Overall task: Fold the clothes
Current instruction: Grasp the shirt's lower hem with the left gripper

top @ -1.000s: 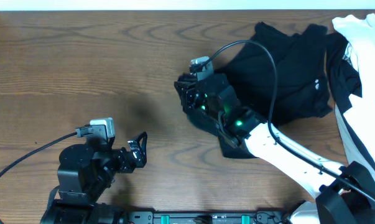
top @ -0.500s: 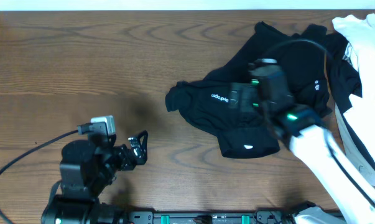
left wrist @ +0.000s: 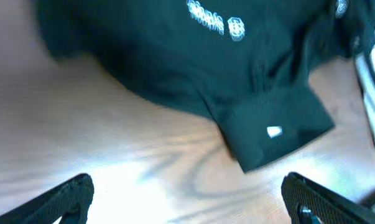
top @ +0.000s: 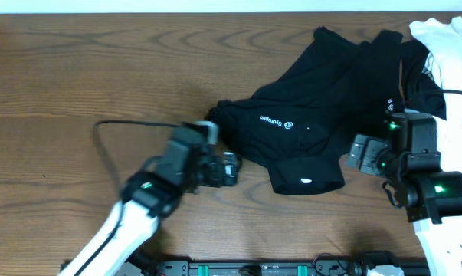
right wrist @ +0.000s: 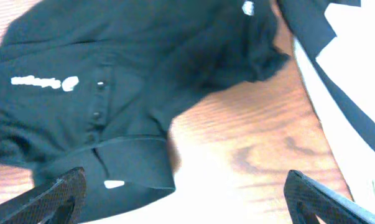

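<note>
A black T-shirt (top: 315, 115) with a small white logo (top: 273, 120) lies crumpled right of the table's centre, a banded hem or sleeve (top: 307, 178) sticking out toward the front. My left gripper (top: 229, 167) stands open just off the shirt's left front edge. In the left wrist view the shirt (left wrist: 193, 62) fills the top, and bare wood lies between the open gripper's (left wrist: 190, 202) fingers. My right gripper (top: 358, 153) is open at the shirt's right front edge. In the right wrist view the gripper (right wrist: 187, 199) holds nothing, its left finger (right wrist: 56, 196) over the shirt (right wrist: 112, 74).
More clothes are piled at the back right: a white T-shirt (top: 445, 46) over black cloth (top: 418, 84), the white T-shirt (right wrist: 355, 93) also lying right of my right gripper. The brown wooden table (top: 100, 77) stretches to the left.
My right gripper has let go of the black shirt and pulled back to the right. My left arm has swung from the front left up to the shirt's left edge.
</note>
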